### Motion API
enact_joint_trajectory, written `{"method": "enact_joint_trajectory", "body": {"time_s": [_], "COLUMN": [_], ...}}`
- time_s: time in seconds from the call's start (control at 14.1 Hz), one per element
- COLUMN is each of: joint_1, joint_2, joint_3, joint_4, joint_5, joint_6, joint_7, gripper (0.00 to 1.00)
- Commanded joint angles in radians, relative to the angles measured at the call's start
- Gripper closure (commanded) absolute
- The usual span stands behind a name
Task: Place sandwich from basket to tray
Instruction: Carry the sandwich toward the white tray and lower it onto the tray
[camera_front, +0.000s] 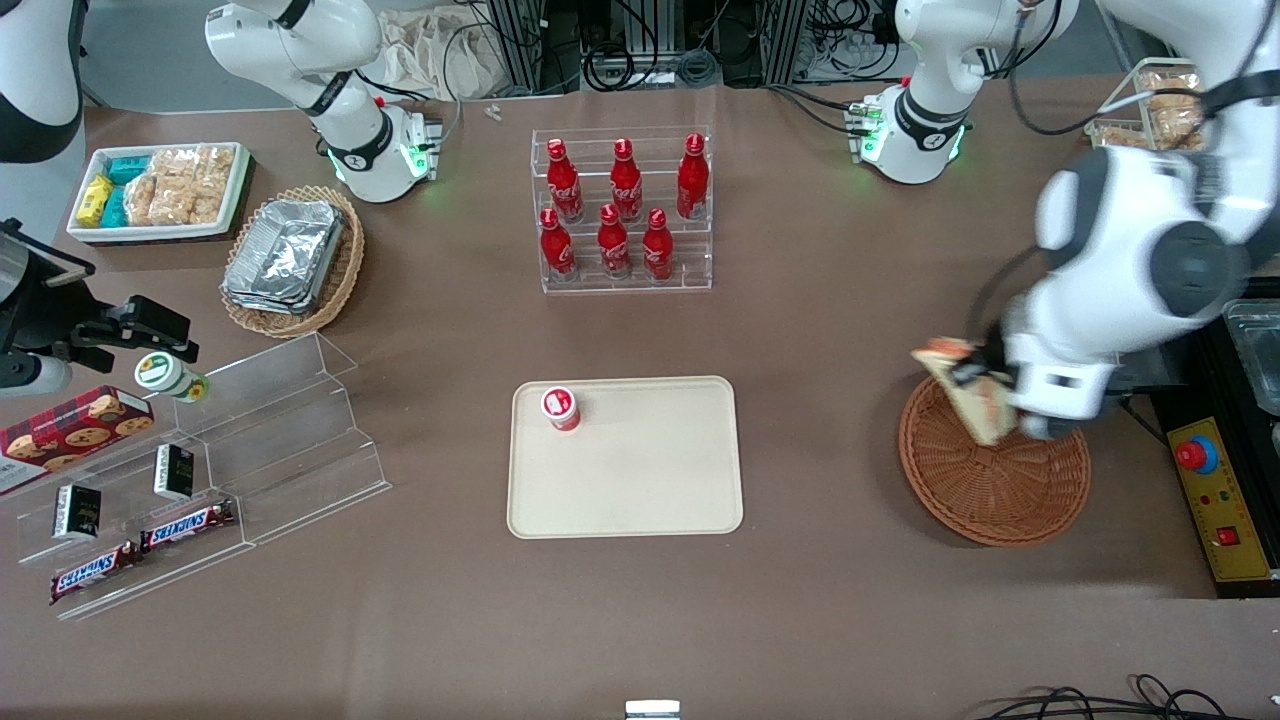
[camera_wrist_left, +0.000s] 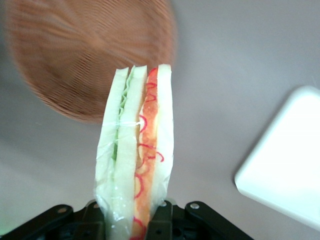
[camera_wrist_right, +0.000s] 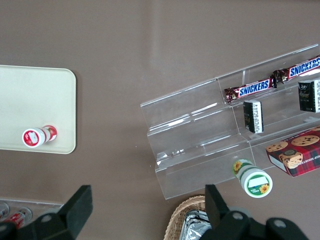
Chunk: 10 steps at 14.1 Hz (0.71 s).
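Observation:
My left gripper (camera_front: 985, 385) is shut on the sandwich (camera_front: 968, 390), a wrapped wedge of pale bread with green and red-orange filling (camera_wrist_left: 135, 165). It hangs in the air high above the rim of the reddish-brown wicker basket (camera_front: 995, 480), on the side toward the tray. The basket (camera_wrist_left: 75, 55) shows below the sandwich in the wrist view and holds nothing that I can see. The cream tray (camera_front: 625, 457) lies mid-table toward the parked arm's end from the basket; its corner (camera_wrist_left: 285, 170) shows in the wrist view.
A small red-and-white cup (camera_front: 561, 408) stands on the tray near its corner. A clear rack of red bottles (camera_front: 622, 210) stands farther from the front camera than the tray. A yellow control box with a red button (camera_front: 1215, 500) lies beside the basket.

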Motion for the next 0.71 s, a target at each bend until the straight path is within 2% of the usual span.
{"method": "enact_joint_trajectory", "body": {"time_s": [0.0, 0.14, 0.21, 0.42, 0.64], "joint_1": [-0.057, -0.158, -0.201, -0.295, -0.313], "joint_2": [0.065, 0.138, 0.200, 0.387, 0.478], "joint_3": [-0.095, -0.095, -0.095, -0.094, -0.094], "joint_4": [0.034, 0.077, 0.115, 0.235, 0.240], "joint_5": [0.007, 0.018, 0.052, 0.185, 0.325], "joint_6": [0.079, 0.173, 0.196, 0.262, 0.379], "joint_7": [0.020, 0.008, 0.005, -0.033, -0.131], "gripper": [1.00, 1.00, 1.00, 1.00, 1.00]}}
